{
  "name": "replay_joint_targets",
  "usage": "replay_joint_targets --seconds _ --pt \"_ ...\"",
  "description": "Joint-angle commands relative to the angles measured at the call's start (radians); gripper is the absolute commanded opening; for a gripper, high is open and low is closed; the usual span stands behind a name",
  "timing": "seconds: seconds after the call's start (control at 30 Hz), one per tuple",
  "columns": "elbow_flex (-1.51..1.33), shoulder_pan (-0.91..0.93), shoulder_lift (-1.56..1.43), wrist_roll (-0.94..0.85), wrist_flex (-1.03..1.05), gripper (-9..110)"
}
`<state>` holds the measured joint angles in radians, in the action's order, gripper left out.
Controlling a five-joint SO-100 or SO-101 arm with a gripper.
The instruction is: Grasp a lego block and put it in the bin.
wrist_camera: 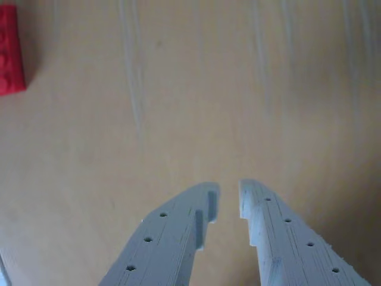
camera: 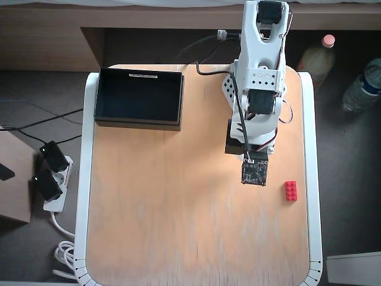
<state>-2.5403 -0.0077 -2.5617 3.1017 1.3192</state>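
On the right side of the table (camera: 178, 238), as the overhead view shows it, the red lego block (camera: 291, 190) lies flat near the white rim, well apart from the bin (camera: 139, 122) at the far left corner. The arm hangs over the bare wood just beside the block, with the end effector (wrist_camera: 229, 202) empty; in the wrist view its two grey fingers stand only a narrow slit apart, nearly closed, above plain tabletop.

This looks like the approach step: nothing is grasped yet. In the wrist view the block (wrist_camera: 11, 50) sits at the upper left corner, partly cut off, so the next move calls for swinging toward it, spreading the fingers wider than the brick and lining them across its short sides before lowering.

The block's closeness to the table edge leaves little margin on that side; a nudge could push it off. Between block and bin the wood is open, so the carry across looks unobstructed.
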Motion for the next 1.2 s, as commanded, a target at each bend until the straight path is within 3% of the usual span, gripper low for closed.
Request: replay_joint_targets --seconds 0.0,0.33,0.77,1.17 --pt "0.225 -0.031 0.12 -0.025 0.009 0" --pt "0.431 -0.137 0.379 -0.118 0.009 1" --pt "0.476 -0.314 0.532 -0.268 0.008 7" --pt "0.52 -0.314 0.635 -0.302 -0.091 14"
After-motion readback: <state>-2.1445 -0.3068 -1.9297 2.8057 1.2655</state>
